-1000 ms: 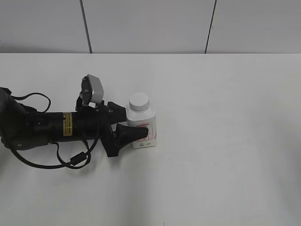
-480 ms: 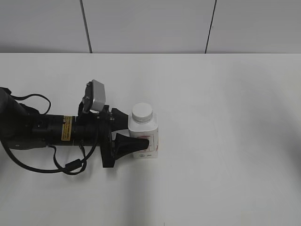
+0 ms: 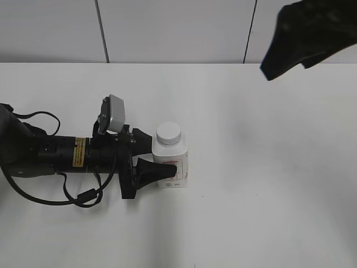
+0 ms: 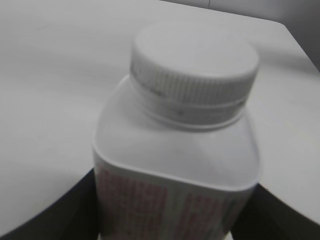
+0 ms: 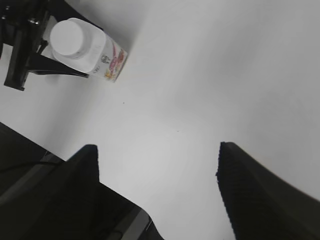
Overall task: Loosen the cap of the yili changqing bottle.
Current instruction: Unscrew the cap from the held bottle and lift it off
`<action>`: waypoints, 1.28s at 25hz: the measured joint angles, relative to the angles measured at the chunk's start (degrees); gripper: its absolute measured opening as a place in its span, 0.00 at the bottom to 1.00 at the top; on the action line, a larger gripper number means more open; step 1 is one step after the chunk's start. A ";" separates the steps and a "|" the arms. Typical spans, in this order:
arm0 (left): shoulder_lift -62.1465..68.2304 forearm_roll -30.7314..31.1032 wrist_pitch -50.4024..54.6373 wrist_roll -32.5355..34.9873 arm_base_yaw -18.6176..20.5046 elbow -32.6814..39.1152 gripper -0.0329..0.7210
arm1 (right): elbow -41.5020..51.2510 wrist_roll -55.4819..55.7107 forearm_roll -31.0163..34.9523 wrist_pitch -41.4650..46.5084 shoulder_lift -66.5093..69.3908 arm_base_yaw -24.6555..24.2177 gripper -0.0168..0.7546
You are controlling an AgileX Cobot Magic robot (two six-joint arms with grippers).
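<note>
The yili changqing bottle (image 3: 169, 151), white and squarish with pink-red print, stands upright on the white table (image 3: 268, 184). Its ribbed white cap (image 3: 168, 133) sits on the neck. My left gripper (image 3: 163, 154) reaches in from the left and is shut on the bottle's body, with one black finger (image 3: 159, 168) across the front. In the left wrist view the bottle (image 4: 175, 165) and cap (image 4: 195, 70) fill the frame between dark fingers (image 4: 75, 212). My right gripper (image 5: 157, 150) hangs open high above the table, far from the bottle (image 5: 111, 59); it shows as a dark blur (image 3: 301, 36).
The left arm's black body and cables (image 3: 44, 156) lie along the table's left side. A grey panelled wall (image 3: 178, 30) stands behind the table's far edge.
The left gripper and bottle shifted slightly right and toward the front, then stayed still. The right arm has come into the exterior view at the top right.
</note>
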 joint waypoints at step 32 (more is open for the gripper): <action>-0.05 1.79 0.47 0.00 0.00 -0.29 0.62 | -19.13 27.05 -5.05 0.22 31.83 17.21 0.78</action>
